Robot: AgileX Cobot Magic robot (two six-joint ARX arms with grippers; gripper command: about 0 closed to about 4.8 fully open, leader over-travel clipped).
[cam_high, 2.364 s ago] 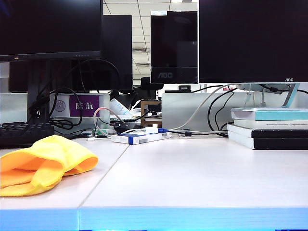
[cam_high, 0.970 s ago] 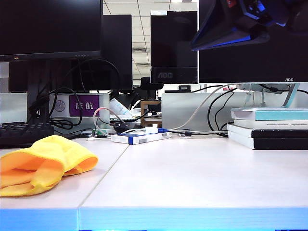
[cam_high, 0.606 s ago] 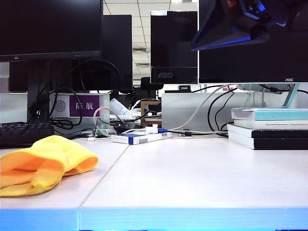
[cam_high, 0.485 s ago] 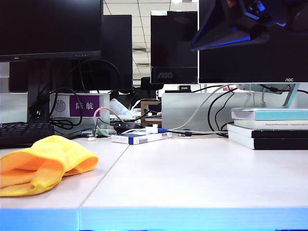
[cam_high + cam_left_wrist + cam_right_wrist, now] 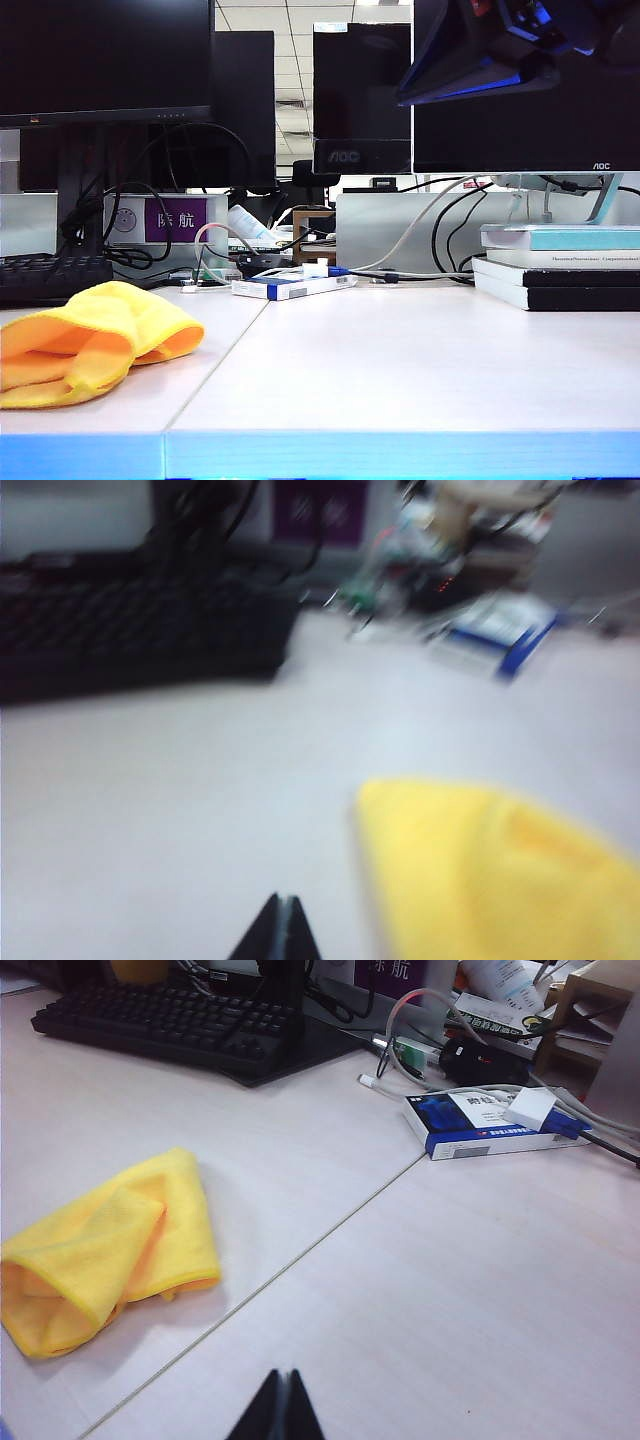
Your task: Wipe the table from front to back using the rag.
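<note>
**Nothing shifted on the desk; rag lay untouched**

Since the earlier frames the rag (image 5: 92, 342) had not budged. It lay crumpled on the table (image 5: 400, 360), near the blue front edge, left of the seam. The left gripper (image 5: 279, 927) hovered just beside the rag, fingers pressed together, holding nothing. The right gripper (image 5: 279, 1405), likewise closed and empty, hung well apart from the rag, across the seam. Behind the rag sat a black keyboard (image 5: 170, 1022) and a blue-and-white box (image 5: 292, 286).

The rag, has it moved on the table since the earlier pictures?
No. The rag lies in the same spot left of the table seam, below the keyboard.
</note>
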